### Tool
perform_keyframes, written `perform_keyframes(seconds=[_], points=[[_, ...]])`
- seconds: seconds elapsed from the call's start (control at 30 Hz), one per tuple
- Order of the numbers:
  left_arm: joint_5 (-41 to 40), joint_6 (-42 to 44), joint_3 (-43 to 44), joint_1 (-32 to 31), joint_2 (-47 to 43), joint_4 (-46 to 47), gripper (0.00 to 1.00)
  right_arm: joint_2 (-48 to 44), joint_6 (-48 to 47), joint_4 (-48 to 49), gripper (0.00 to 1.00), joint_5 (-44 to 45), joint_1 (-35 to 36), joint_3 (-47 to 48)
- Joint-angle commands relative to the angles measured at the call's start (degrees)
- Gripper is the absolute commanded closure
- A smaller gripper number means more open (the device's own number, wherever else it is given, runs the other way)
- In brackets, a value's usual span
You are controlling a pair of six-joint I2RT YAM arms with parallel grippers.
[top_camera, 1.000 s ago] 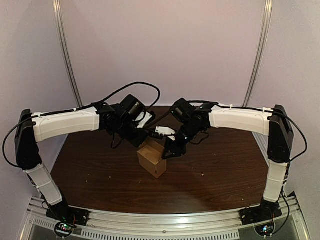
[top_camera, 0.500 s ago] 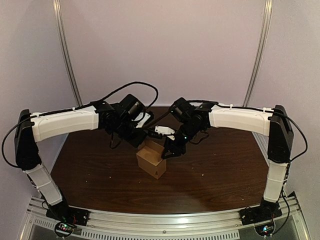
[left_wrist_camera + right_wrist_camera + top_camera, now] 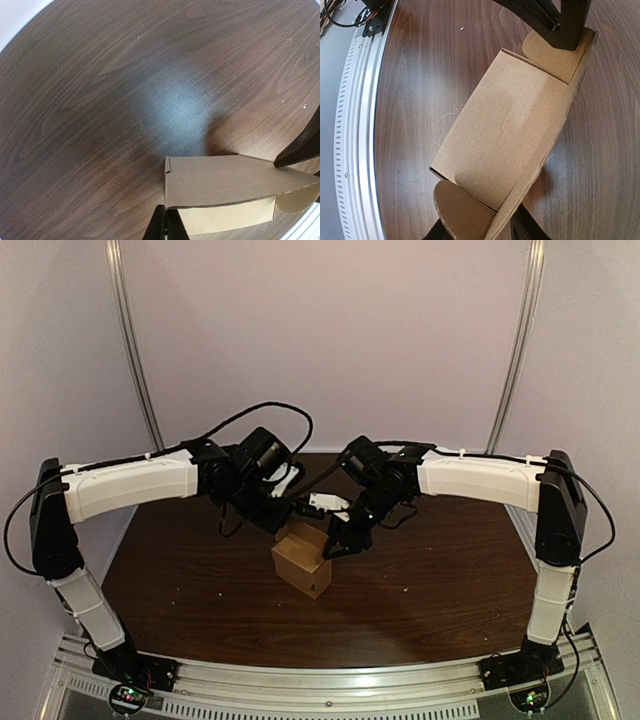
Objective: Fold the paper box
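The brown paper box (image 3: 303,560) stands on the dark wooden table (image 3: 180,580), with its flaps up. My left gripper (image 3: 283,520) comes in from the far left; its fingers (image 3: 165,226) are pressed together on the corner of a box panel (image 3: 225,180). The same fingers appear at the box's far end (image 3: 566,35) in the right wrist view. My right gripper (image 3: 336,543) is at the box's right side. Its fingertips (image 3: 524,229) stand apart, astride the long side wall (image 3: 555,135) and a rounded tuck flap (image 3: 462,212). The box's inside (image 3: 505,130) faces that camera.
A silver rail (image 3: 320,680) runs along the table's near edge, with both arm bases bolted to it. It also shows as the metal strip (image 3: 357,150) on the left of the right wrist view. Black cables loop above both wrists.
The box and both grippers have shifted a little to the left. The grips look unchanged.
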Motion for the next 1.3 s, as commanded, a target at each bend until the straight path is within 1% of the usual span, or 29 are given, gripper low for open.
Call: perform_keyframes(seconds=[0.0,0.1,0.33,0.73,1.03,1.27], points=[[0.43,-1.75,3.06,-0.08,1.81,-3.35,1.00,0.67,-0.79,-1.27,0.65,-0.30,0.54,1.18],[1.16,-2.35,4.70,-0.09,2.55,-4.61,1.00,0.54,-0.96,-1.49,0.65,-0.23,0.53,1.14],[1.91,-4.26,3.36,-0.57,2.74,-4.66,1.00,0.57,-1.15,-1.54,0.65,-0.33,0.63,1.09],[-0.92,0.19,-0.12,-2.88,2.33,-3.92,1.00,0.70,-1.33,-1.63,0.65,-0.09,1.01,1.14],[-0.97,-1.55,-2.33,-3.28,1.56,-2.22,1.00,0.71,-0.62,-0.98,0.65,0.58,1.45,1.12],[-1.31,-0.89,-4.27,-4.05,1.10,-1.16,1.00,0.45,0.81,-0.15,0.65,1.63,1.75,1.05]])
